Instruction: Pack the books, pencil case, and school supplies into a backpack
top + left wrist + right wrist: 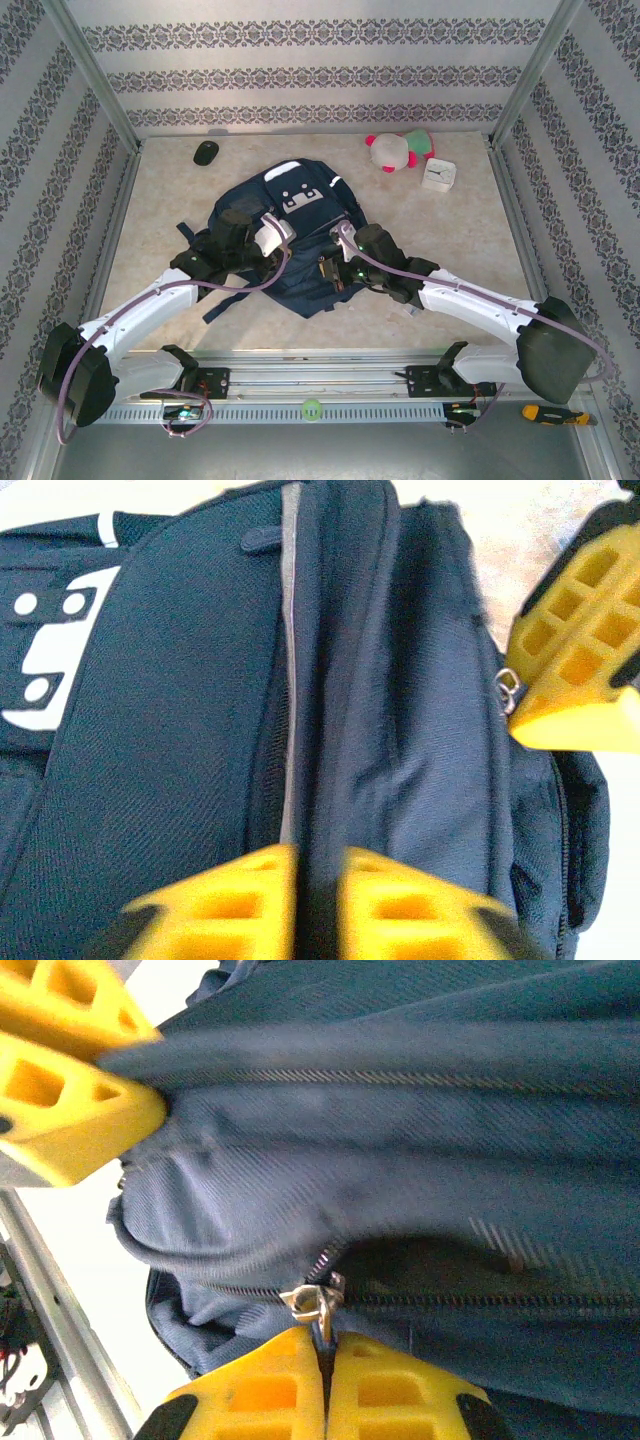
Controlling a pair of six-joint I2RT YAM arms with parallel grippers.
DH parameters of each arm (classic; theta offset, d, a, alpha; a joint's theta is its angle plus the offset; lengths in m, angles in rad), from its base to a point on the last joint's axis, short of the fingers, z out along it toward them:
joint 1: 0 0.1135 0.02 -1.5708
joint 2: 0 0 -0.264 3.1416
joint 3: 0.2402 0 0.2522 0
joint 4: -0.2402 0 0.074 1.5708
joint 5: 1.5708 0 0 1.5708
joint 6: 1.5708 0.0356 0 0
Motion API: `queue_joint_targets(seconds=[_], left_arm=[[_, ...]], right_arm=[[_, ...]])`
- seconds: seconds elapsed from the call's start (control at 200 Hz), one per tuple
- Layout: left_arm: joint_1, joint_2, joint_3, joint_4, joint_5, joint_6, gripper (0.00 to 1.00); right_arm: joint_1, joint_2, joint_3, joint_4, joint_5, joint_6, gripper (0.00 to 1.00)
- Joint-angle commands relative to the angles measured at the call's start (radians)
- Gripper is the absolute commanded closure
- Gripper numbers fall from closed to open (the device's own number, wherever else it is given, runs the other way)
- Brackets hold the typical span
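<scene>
The navy backpack (300,200) lies flat in the middle of the table with its grey-white patch facing up. My left gripper (320,880) pinches a fold of its fabric beside the grey piping (290,730), the fingers a sliver apart around the cloth. My right gripper (325,1345) is shut on the metal zipper pull (310,1302), where the zipper teeth part into a dark opening (430,1260). The left gripper's yellow fingers (70,1110) show at the upper left of the right wrist view, holding the fold. Both grippers meet over the bag's near half (310,255). Books, pencil case and school supplies are out of view.
A black mouse (206,152) lies at the back left. A pink-and-white plush toy (398,150) and a white square clock (438,175) sit at the back right. An orange-handled tool (555,413) rests on the near rail. Patterned walls enclose the table on three sides.
</scene>
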Motion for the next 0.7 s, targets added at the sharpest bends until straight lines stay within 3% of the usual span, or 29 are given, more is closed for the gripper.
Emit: queue_joint_targets(seconds=[0.0, 0.055, 0.135, 0.305, 0.49, 0.59, 0.695], left_arm=[[0.020, -0.036, 0.029, -0.036, 0.047, 0.009, 0.51], [-0.006, -0.055, 0.024, -0.028, 0.044, 0.007, 0.40], [-0.078, -0.095, 0.004, -0.021, -0.003, 0.053, 0.35], [-0.224, -0.098, -0.038, 0.020, -0.155, 0.094, 0.33], [-0.264, 0.039, -0.025, 0.046, -0.245, 0.134, 0.34], [-0.266, 0.104, -0.023, 0.086, -0.253, 0.153, 0.48], [-0.266, 0.135, -0.031, 0.099, -0.255, 0.175, 0.74]], right_arm=[[-0.004, -0.011, 0.004, -0.029, -0.004, -0.013, 1.00], [0.003, -0.008, 0.008, -0.030, -0.012, -0.016, 1.00], [0.006, -0.005, 0.010, -0.030, -0.024, -0.015, 1.00], [0.008, 0.001, 0.015, -0.029, -0.045, -0.019, 1.00], [0.008, -0.005, 0.018, -0.033, -0.068, -0.018, 1.00], [0.007, -0.021, 0.011, -0.032, -0.067, -0.016, 1.00], [-0.011, -0.035, -0.002, -0.038, -0.074, -0.009, 1.00]])
